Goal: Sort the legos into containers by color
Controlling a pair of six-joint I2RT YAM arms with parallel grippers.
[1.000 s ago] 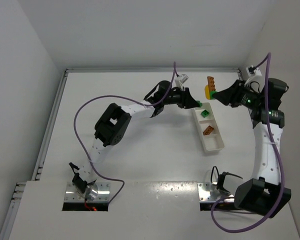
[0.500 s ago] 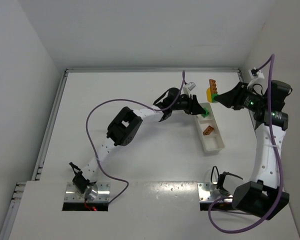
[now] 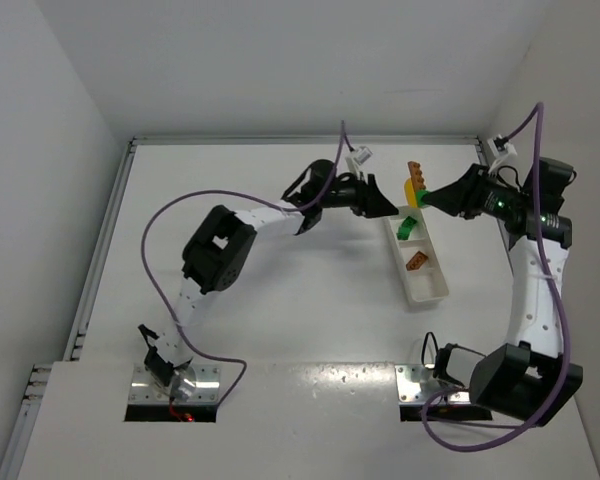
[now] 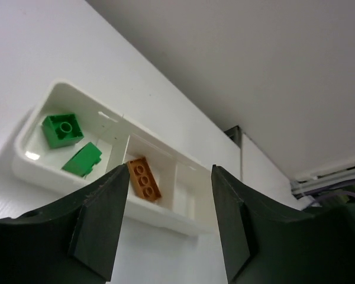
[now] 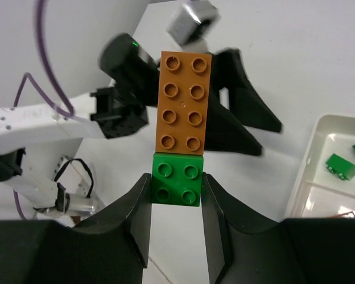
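Note:
My right gripper (image 3: 432,197) (image 5: 176,180) is shut on a green brick (image 5: 177,184) that is joined to an orange-brown brick (image 5: 183,100); it holds them above the table beyond the tray's far end. The top view shows a yellow brick (image 3: 410,187) in that stack. The white tray (image 3: 441,270) holds two green bricks (image 4: 63,129) (image 4: 83,160) in its far compartment and an orange-brown brick (image 4: 143,177) in the one beside it. My left gripper (image 3: 384,207) (image 4: 168,171) is open and empty, just left of the tray's far end.
The tray's other compartment (image 4: 186,189) shows nothing in it. A raised table edge (image 3: 300,140) runs along the back and walls stand close on both sides. The left arm's purple cable (image 3: 180,215) loops over the table's left half.
My left gripper reached over the tray's far compartment, then drew back to the left, open. A second green brick now lies in that compartment. The right gripper kept its stack, barely shifting.

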